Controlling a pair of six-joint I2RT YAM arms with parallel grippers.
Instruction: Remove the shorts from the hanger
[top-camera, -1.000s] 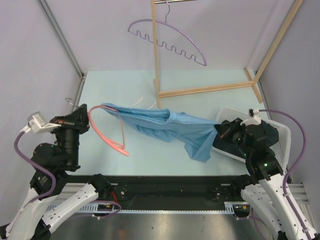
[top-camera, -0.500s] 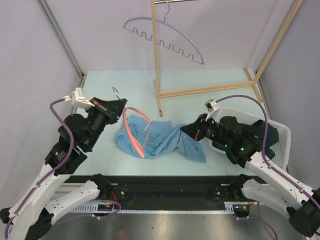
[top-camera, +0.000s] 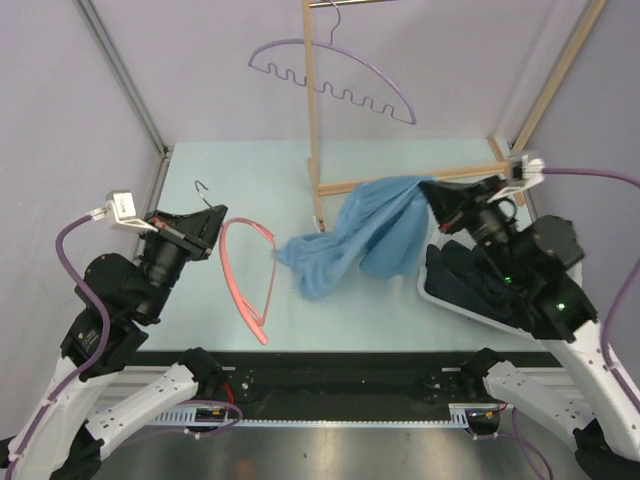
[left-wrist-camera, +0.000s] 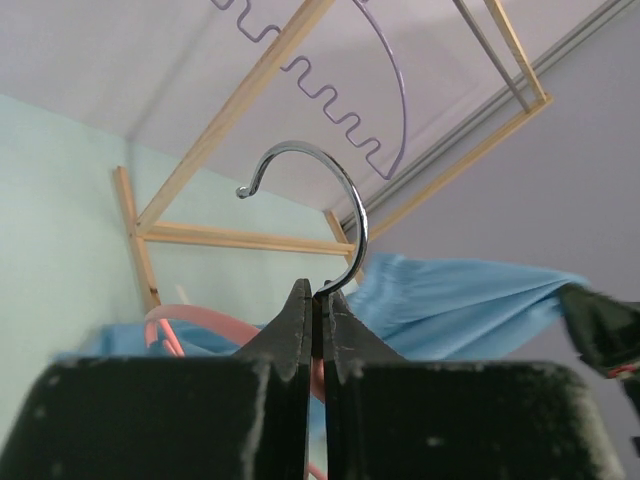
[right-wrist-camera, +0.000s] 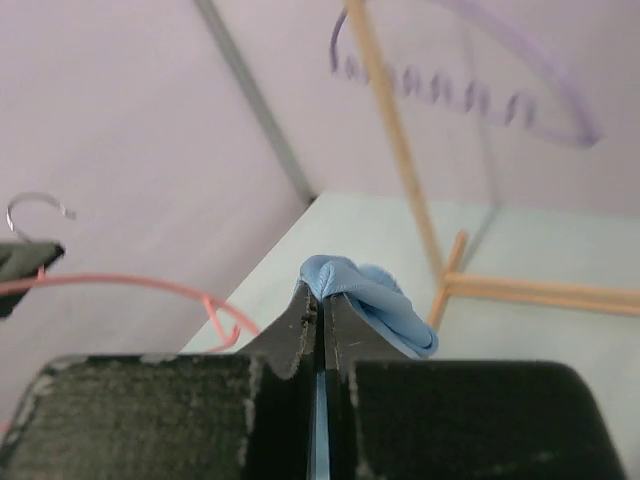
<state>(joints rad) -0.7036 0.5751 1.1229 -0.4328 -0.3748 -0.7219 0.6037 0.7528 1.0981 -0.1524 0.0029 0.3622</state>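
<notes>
The light blue shorts (top-camera: 355, 235) hang from my right gripper (top-camera: 432, 192), which is shut on one end and holds it up near the wooden stand; the other end trails in the air. They also show in the right wrist view (right-wrist-camera: 365, 295) and the left wrist view (left-wrist-camera: 460, 305). The pink hanger (top-camera: 248, 275) is free of the shorts. My left gripper (top-camera: 205, 222) is shut on its metal hook (left-wrist-camera: 330, 190), at the neck. The black shorts (top-camera: 480, 290) lie in the white basket (top-camera: 565, 262) under my right arm.
A wooden rack stand (top-camera: 410, 178) stands at the back centre with a purple hanger (top-camera: 340, 85) on its rail. Grey walls close in left and right. The white basket sits at the right edge.
My right gripper has lifted the blue shorts up and to the right, pulling them off the pink hanger. My left gripper has drawn the hanger back to the left.
</notes>
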